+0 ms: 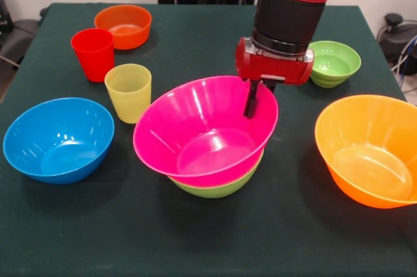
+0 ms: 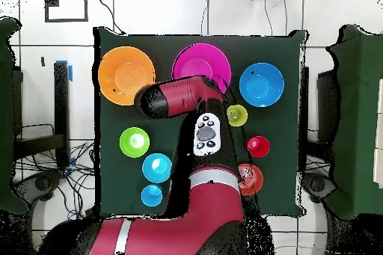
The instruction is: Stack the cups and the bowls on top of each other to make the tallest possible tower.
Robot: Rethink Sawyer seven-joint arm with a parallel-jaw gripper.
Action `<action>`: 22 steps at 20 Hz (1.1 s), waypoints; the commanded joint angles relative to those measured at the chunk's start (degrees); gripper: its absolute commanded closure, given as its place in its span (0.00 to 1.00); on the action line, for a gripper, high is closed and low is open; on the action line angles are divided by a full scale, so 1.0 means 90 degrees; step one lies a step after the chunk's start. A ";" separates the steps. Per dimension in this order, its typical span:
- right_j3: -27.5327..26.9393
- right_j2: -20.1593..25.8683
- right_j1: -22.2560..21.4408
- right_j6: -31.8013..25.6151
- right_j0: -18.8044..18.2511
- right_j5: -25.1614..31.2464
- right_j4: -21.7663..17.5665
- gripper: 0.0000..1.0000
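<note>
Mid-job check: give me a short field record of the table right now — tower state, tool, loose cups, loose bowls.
tower: pink bowl tilted on a green bowl
tool: tool at the pink bowl's far rim, one finger inside; grip state unclear
cups: red cup and yellow cup, upright, unstacked
loose bowls: blue bowl, yellow-orange bowl, small orange bowl, small green bowl

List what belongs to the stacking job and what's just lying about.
Job: pink bowl on green bowl, blue bowl, yellow-orange bowl, small green bowl, small orange bowl, small blue bowl, red cup, yellow cup, light blue cup.
Lying about: cables beside table.
</note>
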 commanded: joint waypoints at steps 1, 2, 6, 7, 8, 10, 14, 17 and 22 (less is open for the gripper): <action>-0.0343 0.0633 0.0606 -0.0923 0.0168 0.1454 -0.0152 1.00; -0.0436 0.0643 0.0623 -0.0964 0.0179 0.1570 -0.0180 1.00; -0.0785 0.0674 0.0745 -0.1104 0.0213 0.1879 -0.0291 1.00; -0.0876 0.0664 0.0793 -0.1113 0.0232 0.1900 -0.0336 1.00; -0.0955 0.0641 0.0827 -0.1116 0.0255 0.1874 -0.0399 1.00; -0.1101 0.0561 0.0886 -0.1114 0.0308 0.1765 -0.0551 1.00; -0.1194 0.0516 0.0979 -0.1156 0.0311 0.1456 -0.0721 1.00; -0.1163 0.0457 0.1041 -0.0934 0.0370 0.1086 -0.0811 1.00; -0.1279 0.0417 0.1126 -0.0889 0.0417 0.1094 -0.0866 1.00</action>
